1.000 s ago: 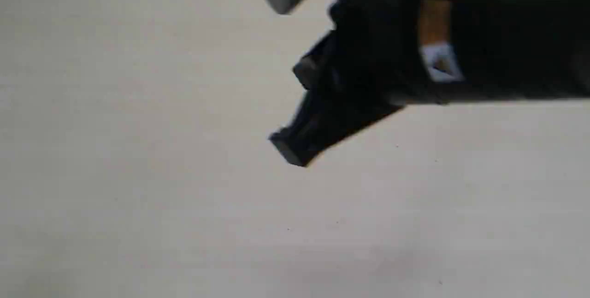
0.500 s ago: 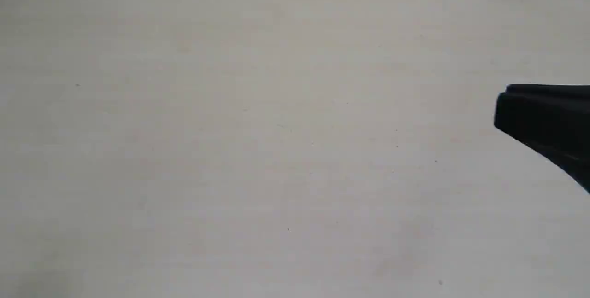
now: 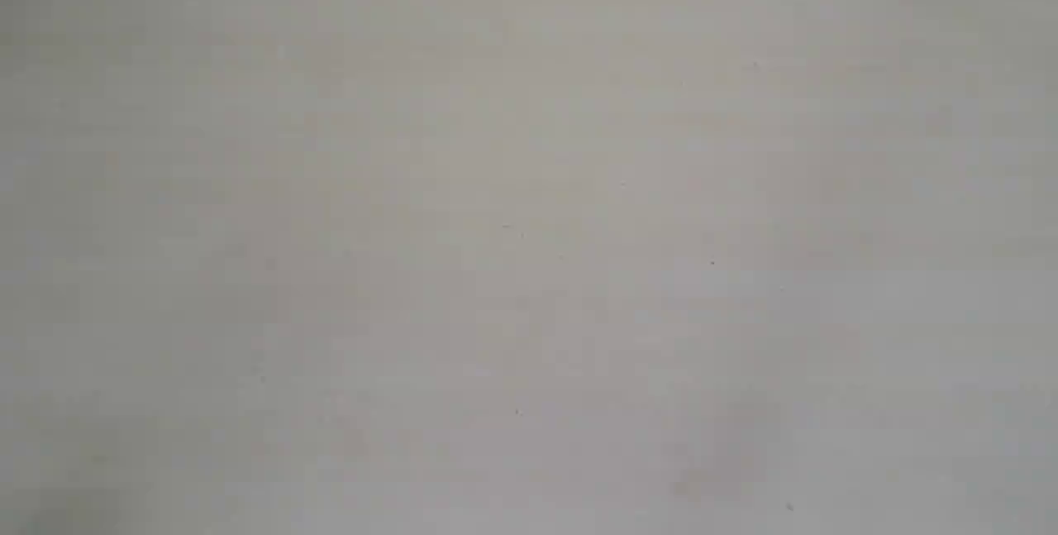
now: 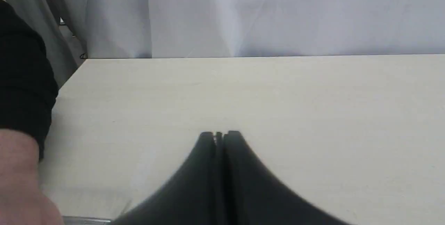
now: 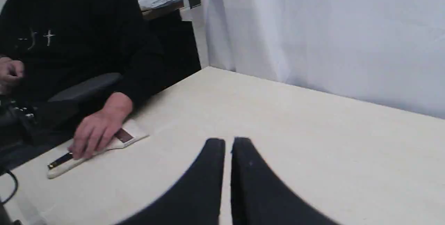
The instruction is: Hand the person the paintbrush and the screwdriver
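In the right wrist view the person's hand [image 5: 95,133] lies palm down at the table's left edge, on top of the paintbrush [image 5: 134,134] and the screwdriver [image 5: 59,160]. The brush's pale handle end [image 5: 55,173] and the screwdriver's black handle with its gold collar stick out from under the fingers. My right gripper [image 5: 227,142] is shut with nothing in it, well away from the hand. In the left wrist view my left gripper [image 4: 219,134] is also shut and empty above the table. The exterior view shows neither gripper and none of the objects.
The person in a black top [image 5: 69,37] sits at the table's left edge, the forearm and sleeve [image 4: 21,79] close beside my left gripper. A white curtain [image 4: 278,13] hangs behind the beige table [image 3: 529,254]. A silvery strip [image 4: 87,221] shows at one edge of the left wrist view.
In the exterior view the black right arm drew back to the right and left the picture, so only the bare tabletop shows now.
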